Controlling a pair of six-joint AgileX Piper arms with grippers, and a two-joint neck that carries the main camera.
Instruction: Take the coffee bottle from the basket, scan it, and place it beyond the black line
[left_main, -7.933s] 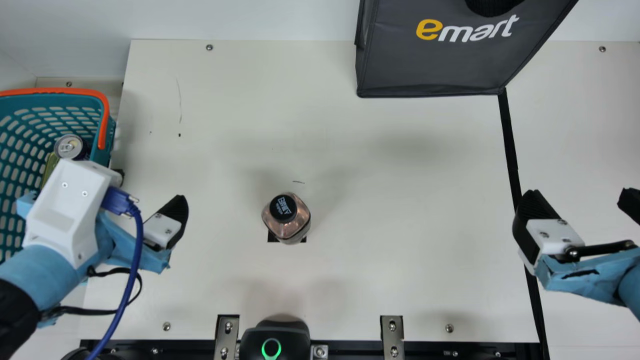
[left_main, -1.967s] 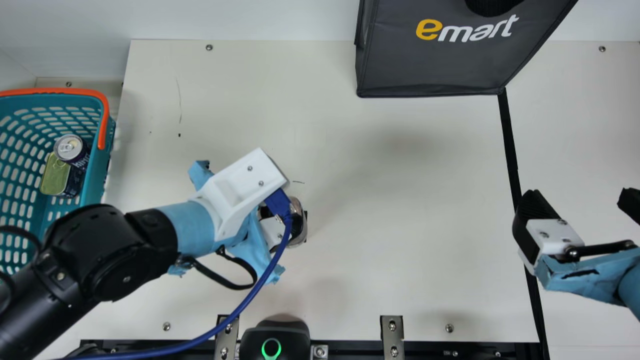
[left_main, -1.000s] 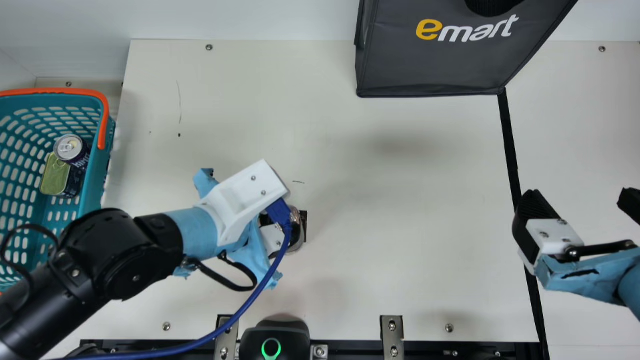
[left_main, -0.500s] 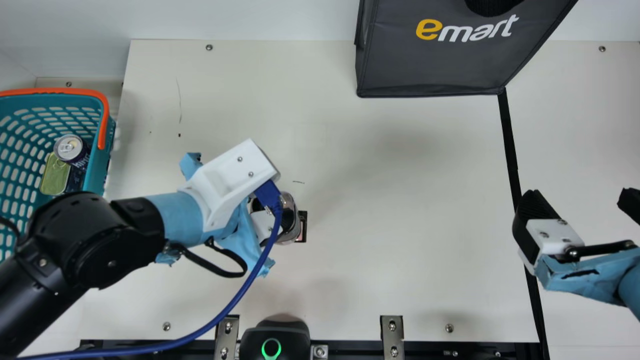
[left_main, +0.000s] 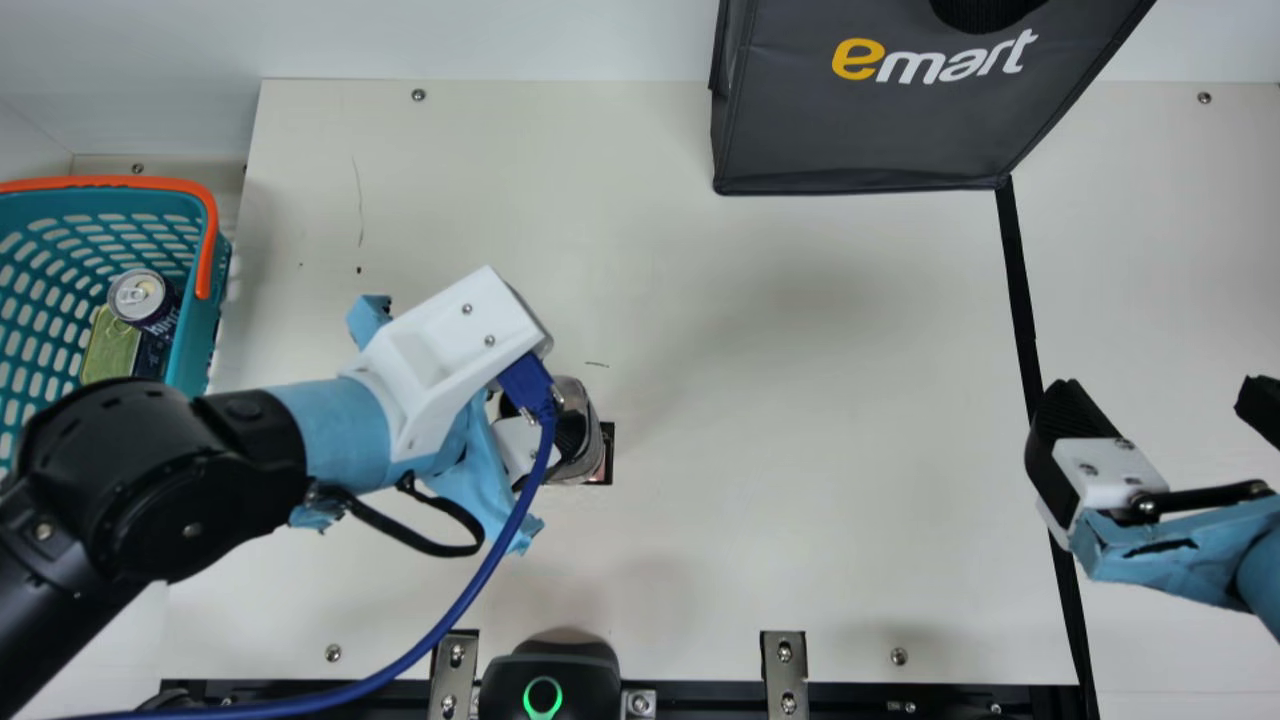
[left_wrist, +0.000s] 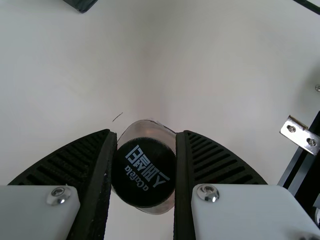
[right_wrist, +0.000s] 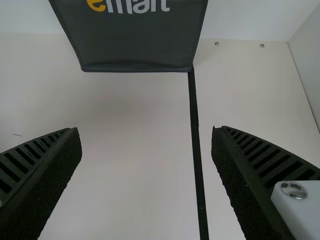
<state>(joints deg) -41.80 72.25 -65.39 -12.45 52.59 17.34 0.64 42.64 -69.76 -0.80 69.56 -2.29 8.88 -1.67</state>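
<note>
Dark grey fabric bag (left_main: 880, 130), main view: front panel is showing "emart", the "e" in orange-yellow, "mart" in white, the word sloping slightly. Right wrist view is catching the same word, its top cut off. Round black cap (left_wrist: 144, 172) on clear-walled coffee bottle (left_wrist: 145, 129): bearing large white characters beside a smaller line, neither reading surely. Navy drinks can (left_main: 160, 322): carrying pale letters, too small for reading.

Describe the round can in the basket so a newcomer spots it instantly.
At the main view's left edge, find the teal basket with an orange handle. Inside, near its right-hand wall in that view, is a dark can. Unlike the tin beside it, whose lid is oblong and yellow-green, its top is round and silver.
</note>
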